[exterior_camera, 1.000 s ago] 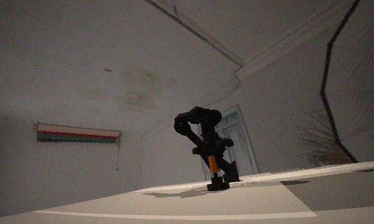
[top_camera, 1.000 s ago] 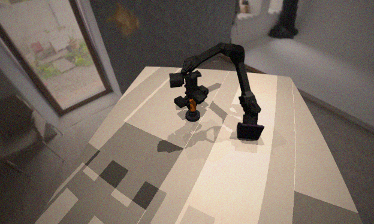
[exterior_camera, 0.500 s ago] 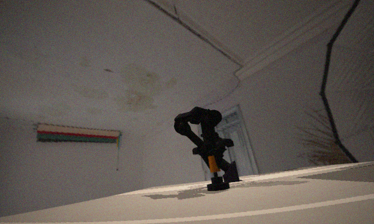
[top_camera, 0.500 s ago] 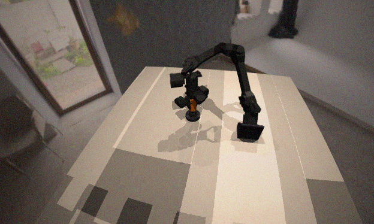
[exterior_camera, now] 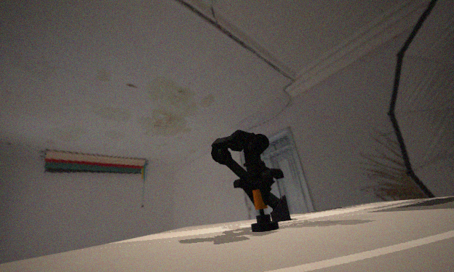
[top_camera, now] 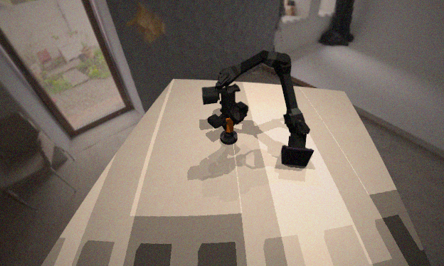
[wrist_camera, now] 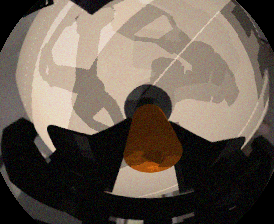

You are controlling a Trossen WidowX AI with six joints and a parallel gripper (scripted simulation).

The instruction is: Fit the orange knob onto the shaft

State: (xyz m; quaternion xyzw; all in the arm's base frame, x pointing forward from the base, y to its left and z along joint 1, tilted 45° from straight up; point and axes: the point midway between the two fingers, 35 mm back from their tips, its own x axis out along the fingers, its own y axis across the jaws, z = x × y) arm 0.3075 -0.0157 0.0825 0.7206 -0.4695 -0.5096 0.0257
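The orange knob [top_camera: 230, 126] [exterior_camera: 259, 201] [wrist_camera: 153, 142] is held upright between the fingers of my gripper [top_camera: 228, 120] [exterior_camera: 257, 193] [wrist_camera: 149, 123], which is shut on it. The dark round pedestal [top_camera: 228, 139] [exterior_camera: 265, 227] [wrist_camera: 133, 104] stands on the table directly below. In the exterior view a short length of the dark shaft [exterior_camera: 261, 212] shows between the knob's lower end and the pedestal, so the knob sits above the pedestal's top, in line with the shaft. Whether the shaft's tip is inside the hole is hidden, and so are both flat sides.
The arm's base [top_camera: 297, 156] [exterior_camera: 281, 211] stands on the table [top_camera: 185, 198] [exterior_camera: 218, 257] to the right of the pedestal in the top view. The arm arches up and over to the knob. Shadows of the arm and bands of light cross the table top.
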